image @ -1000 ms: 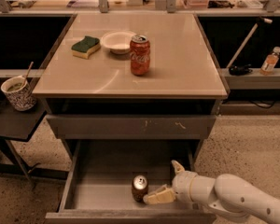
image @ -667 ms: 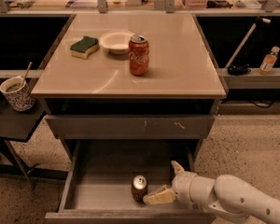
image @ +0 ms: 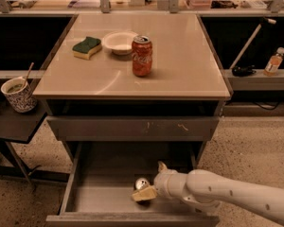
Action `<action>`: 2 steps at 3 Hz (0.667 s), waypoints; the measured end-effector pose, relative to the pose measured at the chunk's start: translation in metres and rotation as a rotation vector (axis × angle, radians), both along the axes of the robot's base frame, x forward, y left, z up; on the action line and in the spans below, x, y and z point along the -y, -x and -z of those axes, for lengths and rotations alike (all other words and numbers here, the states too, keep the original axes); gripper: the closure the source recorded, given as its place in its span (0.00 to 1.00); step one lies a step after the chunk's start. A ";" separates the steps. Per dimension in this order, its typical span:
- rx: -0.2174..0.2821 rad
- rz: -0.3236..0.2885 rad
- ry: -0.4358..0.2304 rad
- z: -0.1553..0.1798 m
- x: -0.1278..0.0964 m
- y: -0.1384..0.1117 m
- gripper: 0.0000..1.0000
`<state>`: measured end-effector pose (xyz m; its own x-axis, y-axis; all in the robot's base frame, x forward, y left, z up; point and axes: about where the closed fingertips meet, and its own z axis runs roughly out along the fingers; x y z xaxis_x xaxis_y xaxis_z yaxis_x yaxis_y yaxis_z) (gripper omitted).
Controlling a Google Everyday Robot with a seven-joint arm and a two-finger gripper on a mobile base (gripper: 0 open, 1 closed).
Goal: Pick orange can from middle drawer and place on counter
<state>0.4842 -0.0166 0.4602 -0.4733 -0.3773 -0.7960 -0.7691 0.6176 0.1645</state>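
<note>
The orange can [image: 141,184] stands upright on the floor of the open middle drawer [image: 104,193], right of centre, showing its silver top. My gripper [image: 149,180] reaches into the drawer from the right, low at the can. It is open: one pale finger [image: 144,194] lies in front of the can, and the other finger [image: 162,166] points up behind and to the right of it. The can is not lifted. The counter [image: 180,65] is the glossy beige top above.
On the counter stand a red Coca-Cola can [image: 142,56], a white bowl [image: 120,41] and a green-yellow sponge [image: 87,48]. A closed scuffed drawer front [image: 132,127] overhangs the open drawer. A mug [image: 18,94] sits on a dark side table at the left. A bottle [image: 274,61] stands at the right.
The gripper has moved left and down, further onto the can in the drawer, and the can has not moved.
</note>
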 end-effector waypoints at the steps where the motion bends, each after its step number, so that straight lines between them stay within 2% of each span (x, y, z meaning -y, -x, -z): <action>1: -0.001 -0.020 -0.004 0.001 -0.012 -0.003 0.00; 2: -0.043 0.005 0.011 0.021 -0.009 -0.007 0.00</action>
<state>0.4909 -0.0072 0.4387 -0.5090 -0.3833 -0.7707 -0.7581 0.6237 0.1904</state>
